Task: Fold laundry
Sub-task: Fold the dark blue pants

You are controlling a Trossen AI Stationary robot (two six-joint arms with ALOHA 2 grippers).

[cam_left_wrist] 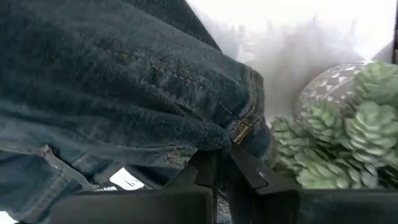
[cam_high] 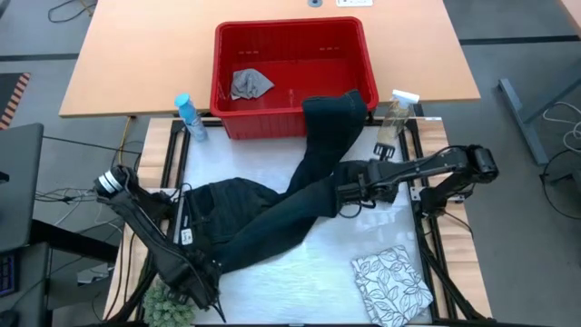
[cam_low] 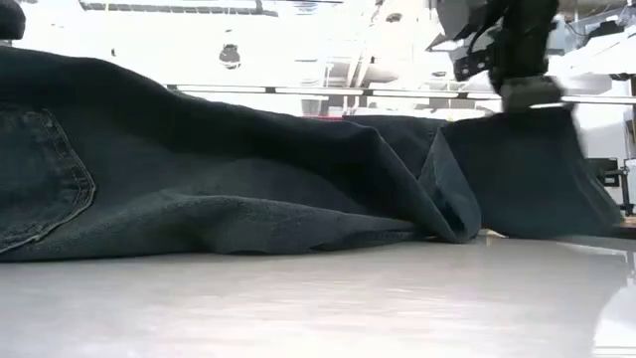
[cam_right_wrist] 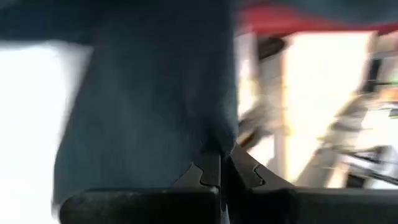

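Observation:
The dark denim jeans (cam_high: 263, 222) lie spread on the white table top. Their waist end is at the near left, and one leg (cam_high: 331, 123) reaches up over the red basket's front rim. My left gripper (cam_high: 207, 277) stands at the waist end near the table's near-left corner, shut on the denim (cam_left_wrist: 155, 93). My right gripper (cam_high: 340, 198) is over the middle of the table, shut on the jeans' leg (cam_right_wrist: 155, 93). In the low view the denim hangs in a fold (cam_low: 527, 169) below my right gripper (cam_low: 532, 97). My left gripper pinches a stitched edge of the jeans (cam_left_wrist: 239, 134) at the waist end between its two fingers, coming from above and pointing down. The denim bunches in thick folds over the fingers. A white inner label (cam_left_wrist: 126, 180) shows beside them. My right gripper pinches a fold of the jeans' leg (cam_right_wrist: 217, 140) between its two fingers, slanting down from the table's right side. The denim is raised at the hold and drapes down to the table (cam_low: 537, 224) on both sides.
The red basket (cam_high: 359, 54) stands at the far middle with a small grey cloth (cam_high: 250, 84) in it. A blue spray bottle (cam_high: 189, 116) and a clear one (cam_high: 395, 116) flank it. A folded leaf-print cloth (cam_high: 390, 286) lies near right. A succulent plant (cam_high: 168, 304) stands near left.

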